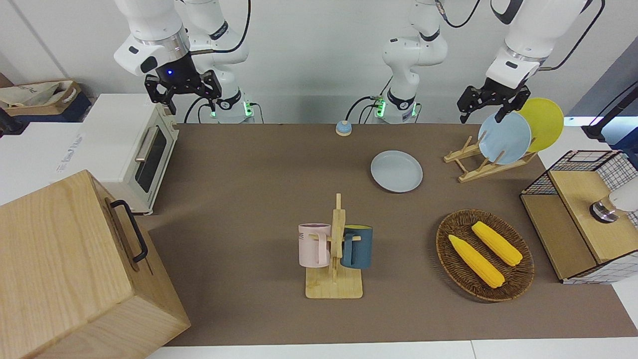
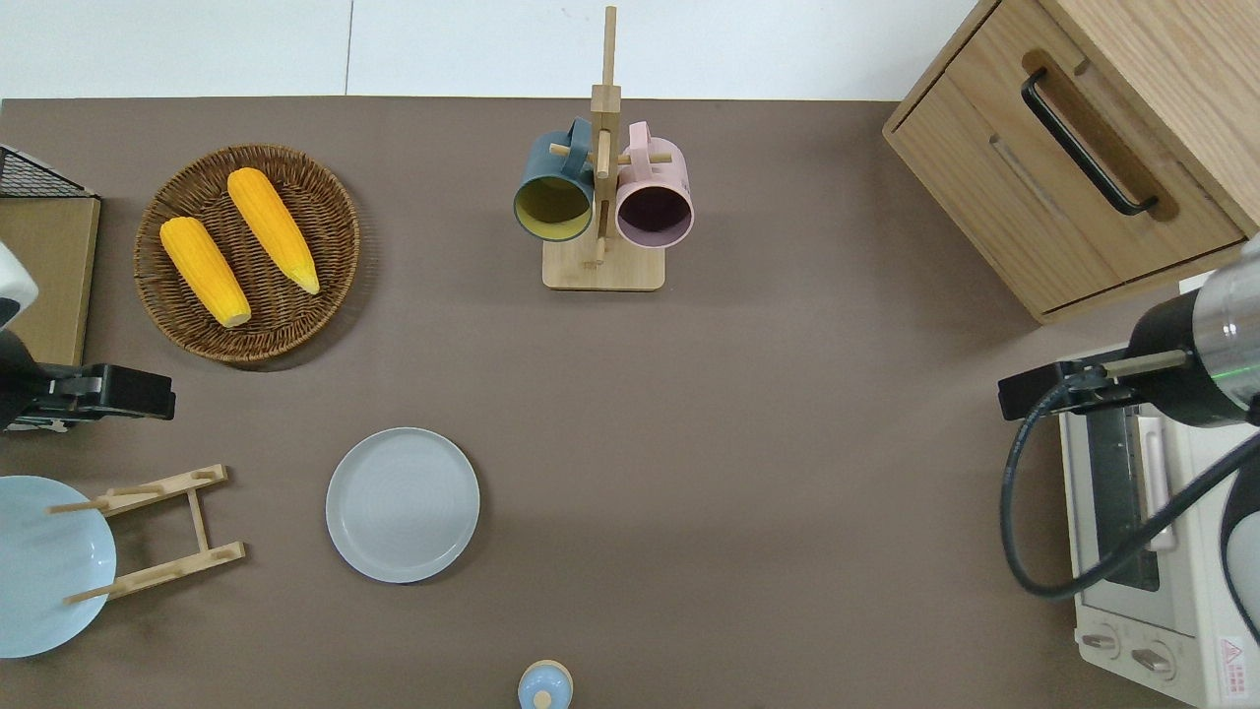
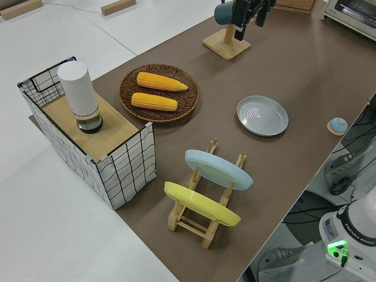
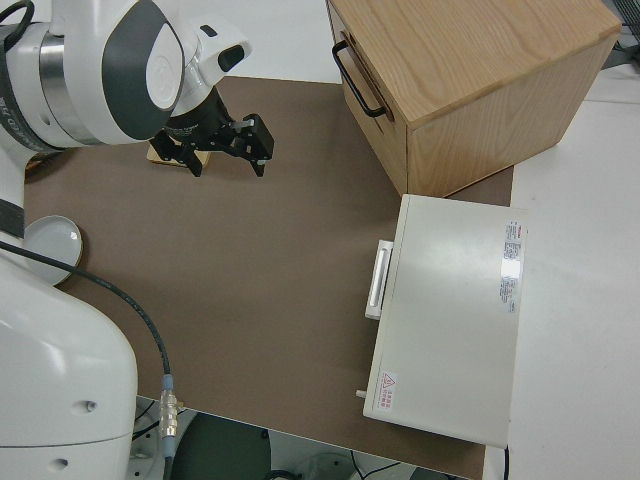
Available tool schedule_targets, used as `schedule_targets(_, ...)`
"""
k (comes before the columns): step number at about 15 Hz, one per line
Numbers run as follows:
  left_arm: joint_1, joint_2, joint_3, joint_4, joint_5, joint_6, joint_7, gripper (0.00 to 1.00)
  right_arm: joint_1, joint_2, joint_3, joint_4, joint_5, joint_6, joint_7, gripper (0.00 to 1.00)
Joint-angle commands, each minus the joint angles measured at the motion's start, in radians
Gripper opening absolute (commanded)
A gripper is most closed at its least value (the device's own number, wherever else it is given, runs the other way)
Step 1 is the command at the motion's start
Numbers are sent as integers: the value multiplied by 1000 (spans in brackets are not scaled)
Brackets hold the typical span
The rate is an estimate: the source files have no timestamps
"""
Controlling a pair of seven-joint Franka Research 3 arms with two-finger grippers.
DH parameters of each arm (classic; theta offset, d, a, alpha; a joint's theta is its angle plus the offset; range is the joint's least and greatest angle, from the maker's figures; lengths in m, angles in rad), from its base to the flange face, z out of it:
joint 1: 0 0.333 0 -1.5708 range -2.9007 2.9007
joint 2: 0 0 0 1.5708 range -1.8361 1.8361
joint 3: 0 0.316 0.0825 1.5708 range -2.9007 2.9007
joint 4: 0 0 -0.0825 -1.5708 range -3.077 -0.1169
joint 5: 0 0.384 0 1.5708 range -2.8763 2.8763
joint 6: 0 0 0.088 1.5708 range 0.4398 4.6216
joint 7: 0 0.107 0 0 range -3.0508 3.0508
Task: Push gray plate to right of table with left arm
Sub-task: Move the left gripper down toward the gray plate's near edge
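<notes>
Fingers spread apart and holding nothing, the left gripper point(image 1: 491, 105) hangs up in the air at the left arm's end of the table point(image 2: 748, 414), over the spot between the wooden dish rack point(image 2: 157, 532) and the wicker basket point(image 2: 340, 212). The overhead view cuts off most of this arm at its edge. The right gripper point(image 1: 183, 90), jaws likewise apart, is parked.

The gray plate point(image 2: 403, 504) lies flat on the table, untouched, beside the dish rack and nearer to the robots than the basket with its two corn cobs point(image 2: 241, 241). A light-blue plate point(image 1: 504, 138) and a yellow plate point(image 1: 543, 122) lean in the rack. The mug stand point(image 2: 602, 197) with two mugs stands farther from the robots. Toward the right arm's end sit a toaster oven point(image 1: 137, 149) and a wooden cabinet point(image 1: 75, 269).
</notes>
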Motion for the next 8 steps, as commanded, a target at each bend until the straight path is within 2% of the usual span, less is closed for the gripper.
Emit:
schedule_targets(1,2,-10,0,8,1,-53,-23,993,-11,-8,6,-1,8,-12,-3,983)
schedule_targets(5,1,-11,-1,0,-2,-68,-34,991,-11,-8,6,1,8,-12,-3,983)
schedule_targets(8,2,-37,2,-36,-27,-67,-32,991,-11,-8,4,-1,8,-12,-3,983)
